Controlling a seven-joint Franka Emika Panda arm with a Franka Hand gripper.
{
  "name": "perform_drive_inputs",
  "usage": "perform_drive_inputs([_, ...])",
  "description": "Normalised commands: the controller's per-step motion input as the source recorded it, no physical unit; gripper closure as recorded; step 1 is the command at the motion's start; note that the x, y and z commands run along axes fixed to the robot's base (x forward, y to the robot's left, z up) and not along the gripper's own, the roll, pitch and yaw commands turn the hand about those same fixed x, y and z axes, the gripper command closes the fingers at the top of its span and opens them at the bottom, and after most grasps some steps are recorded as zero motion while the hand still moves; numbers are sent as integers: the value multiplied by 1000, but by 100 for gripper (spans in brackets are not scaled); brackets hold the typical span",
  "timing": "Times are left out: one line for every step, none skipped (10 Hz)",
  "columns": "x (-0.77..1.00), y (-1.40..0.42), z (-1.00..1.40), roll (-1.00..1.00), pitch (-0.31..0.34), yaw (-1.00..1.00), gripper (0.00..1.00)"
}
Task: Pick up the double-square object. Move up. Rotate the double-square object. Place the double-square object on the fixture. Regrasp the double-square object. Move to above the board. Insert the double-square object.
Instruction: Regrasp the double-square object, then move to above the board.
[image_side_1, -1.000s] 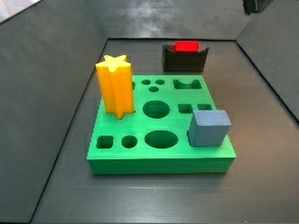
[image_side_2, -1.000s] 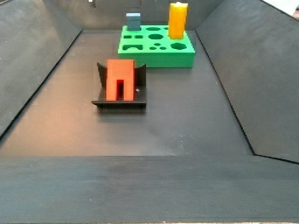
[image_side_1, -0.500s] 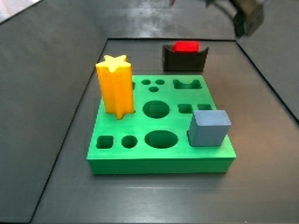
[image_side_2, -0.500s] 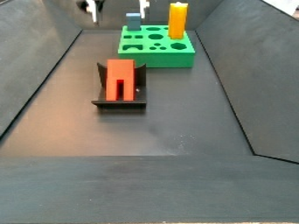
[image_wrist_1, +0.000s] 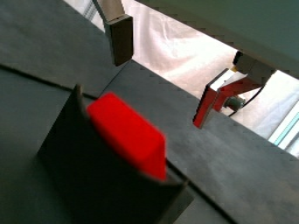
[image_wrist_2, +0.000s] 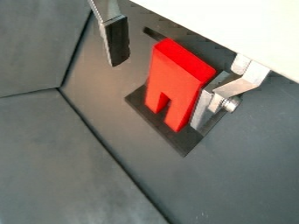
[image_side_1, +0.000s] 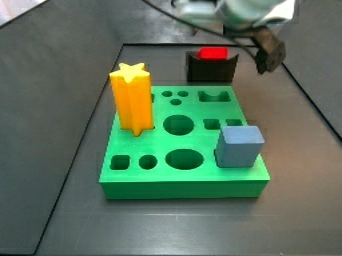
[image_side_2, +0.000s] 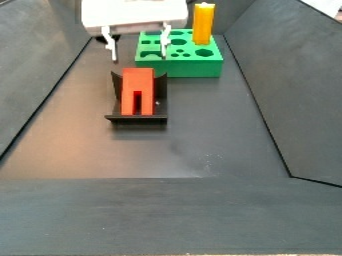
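Double-square object (image_side_2: 136, 91), glossy red, rests on the dark fixture (image_side_2: 135, 116), clear of the green board (image_side_2: 181, 64). In a side view the gripper (image_side_2: 134, 42) hangs above the far end of the piece, its two fingers spread apart with nothing between them, one finger (image_side_2: 106, 41) on either side of the fixture's line. In both wrist views the red block (image_wrist_2: 177, 83) lies beyond the open fingers without touching them; one dark-padded finger (image_wrist_2: 117, 39) and the opposite silver finger (image_wrist_2: 225, 91) stand well apart. A wrist view shows the stepped two-square end face with its groove, whereas the wrist view at a lower angle shows only a rounded red top (image_wrist_1: 128, 132) above the fixture wall (image_wrist_1: 76, 149). A side view alone shows the board's shaped holes, the yellow star prism (image_side_1: 130, 97) standing in the board (image_side_1: 181, 178), and the grey-blue cube (image_side_1: 239, 146) at its near corner. The floor (image_side_2: 201, 140) is matt dark grey, enclosed by sloping dark walls (image_side_2: 40, 70).
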Motion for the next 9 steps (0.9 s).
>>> perform_drive_inputs([107, 34, -993, 63, -56, 16, 0])
perform_drive_inputs([96, 25, -840, 62, -54, 6, 0])
perform_drive_inputs([86, 19, -740, 63, -50, 1, 0])
perform_drive_inputs([73, 11, -494, 64, -52, -2, 0])
perform_drive_inputs([63, 9, -354, 58, -46, -5, 0])
perform_drive_inputs([61, 8, -207, 57, -36, -5, 0])
perform_drive_inputs([0, 0, -500, 0, 0, 0, 100])
perform_drive_inputs([339, -27, 1000, -114, 586, -21, 100])
perform_drive_inputs([338, -26, 1000, -113, 587, -4, 100])
